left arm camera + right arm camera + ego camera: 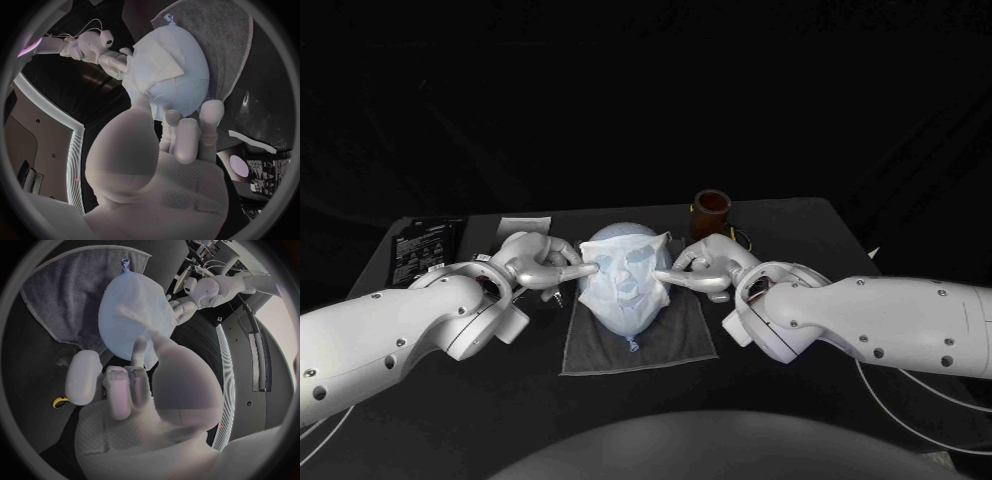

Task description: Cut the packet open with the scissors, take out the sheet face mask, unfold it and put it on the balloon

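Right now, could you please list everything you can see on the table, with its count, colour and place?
pale blue rubber balloon: one, pale blue, lying on the towel, mid-table.
white sheet face mask: one, white, draped over the balloon.
grey cloth towel: one, grey, mid-table under the balloon.
brown round jar: one, brown, behind the towel.
black printed packets: several, black with white print, far side by the left arm.
white strip: one, white, beside the packets.
black table: one, black, beneath everything.
left hand: one, silver, fingertips at the mask's edge.
right hand: one, silver, fingertips at the mask's opposite edge.
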### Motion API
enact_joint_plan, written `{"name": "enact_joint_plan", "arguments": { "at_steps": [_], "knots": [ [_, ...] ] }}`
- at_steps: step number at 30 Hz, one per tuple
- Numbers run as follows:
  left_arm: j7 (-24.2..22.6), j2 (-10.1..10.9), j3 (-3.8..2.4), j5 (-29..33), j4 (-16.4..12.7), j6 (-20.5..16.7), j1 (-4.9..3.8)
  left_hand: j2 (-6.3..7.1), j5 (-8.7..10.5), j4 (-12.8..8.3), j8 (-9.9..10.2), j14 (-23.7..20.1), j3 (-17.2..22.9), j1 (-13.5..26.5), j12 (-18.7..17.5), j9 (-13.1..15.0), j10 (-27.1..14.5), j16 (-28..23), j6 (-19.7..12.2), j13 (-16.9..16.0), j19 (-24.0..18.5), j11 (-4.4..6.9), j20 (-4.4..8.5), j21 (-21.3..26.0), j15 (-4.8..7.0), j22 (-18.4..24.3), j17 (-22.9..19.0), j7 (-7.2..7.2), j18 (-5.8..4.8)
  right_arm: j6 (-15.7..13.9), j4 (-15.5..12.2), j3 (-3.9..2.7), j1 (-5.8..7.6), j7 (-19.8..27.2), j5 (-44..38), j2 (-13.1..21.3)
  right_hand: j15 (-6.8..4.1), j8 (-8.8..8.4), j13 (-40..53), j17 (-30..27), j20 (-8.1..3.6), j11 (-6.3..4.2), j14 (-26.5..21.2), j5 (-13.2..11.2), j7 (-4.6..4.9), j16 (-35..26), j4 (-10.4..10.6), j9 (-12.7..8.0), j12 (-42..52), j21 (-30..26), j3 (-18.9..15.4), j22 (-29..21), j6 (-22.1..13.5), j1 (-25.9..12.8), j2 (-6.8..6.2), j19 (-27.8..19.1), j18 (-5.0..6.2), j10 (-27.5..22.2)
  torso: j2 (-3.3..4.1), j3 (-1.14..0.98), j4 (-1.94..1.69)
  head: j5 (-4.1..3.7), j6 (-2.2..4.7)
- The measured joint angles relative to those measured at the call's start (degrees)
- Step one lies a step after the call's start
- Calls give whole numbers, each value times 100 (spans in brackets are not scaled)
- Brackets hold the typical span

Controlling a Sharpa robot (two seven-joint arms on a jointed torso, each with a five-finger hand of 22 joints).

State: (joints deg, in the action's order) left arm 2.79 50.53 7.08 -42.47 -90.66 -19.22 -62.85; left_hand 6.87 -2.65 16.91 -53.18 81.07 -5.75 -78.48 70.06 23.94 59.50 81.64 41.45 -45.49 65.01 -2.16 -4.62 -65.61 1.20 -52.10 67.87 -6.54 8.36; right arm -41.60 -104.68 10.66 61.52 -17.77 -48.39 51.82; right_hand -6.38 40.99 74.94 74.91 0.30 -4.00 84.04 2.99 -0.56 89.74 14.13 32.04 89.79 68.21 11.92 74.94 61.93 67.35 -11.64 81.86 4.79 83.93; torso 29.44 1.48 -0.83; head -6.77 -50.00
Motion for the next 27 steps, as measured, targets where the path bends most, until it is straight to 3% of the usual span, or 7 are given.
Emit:
{"name": "enact_joint_plan", "arguments": {
  "at_steps": [8, 27],
  "knots": [
    [11, 0, 0, 4, 0, 4, 0, 0, 0, 0, -4, 0, 0, 0, 0, 0, 0, 0, 0, -2, 0, 0, 0, 0, 0, -6, -2, 0, 0, 87, 286, -2, -2, -96, -91, -126, -40, 202, 0, -1, -30, -41, 1, 0, -30, 6, 208, 158, -8, 65, -211, 0, -30, 183, 117, 30, 0, 1, 1, 0, -4, -1, 0],
    [41, 4, 0, 8, 21, 15, 0, 0, 0, -16, -4, 0, -16, 0, 22, 6, 19, 0, 0, -17, 0, -21, 0, -22, 0, -6, 2, 0, 0, 278, 634, -4, -2, -171, -278, -199, -81, 292, -4, 4, -70, -72, 0, -1, -68, 2, 224, 235, 2, 66, -323, -3, -33, 386, 227, 30, 0, 10, 5, -5, 1, -1, 0]
  ]
}}
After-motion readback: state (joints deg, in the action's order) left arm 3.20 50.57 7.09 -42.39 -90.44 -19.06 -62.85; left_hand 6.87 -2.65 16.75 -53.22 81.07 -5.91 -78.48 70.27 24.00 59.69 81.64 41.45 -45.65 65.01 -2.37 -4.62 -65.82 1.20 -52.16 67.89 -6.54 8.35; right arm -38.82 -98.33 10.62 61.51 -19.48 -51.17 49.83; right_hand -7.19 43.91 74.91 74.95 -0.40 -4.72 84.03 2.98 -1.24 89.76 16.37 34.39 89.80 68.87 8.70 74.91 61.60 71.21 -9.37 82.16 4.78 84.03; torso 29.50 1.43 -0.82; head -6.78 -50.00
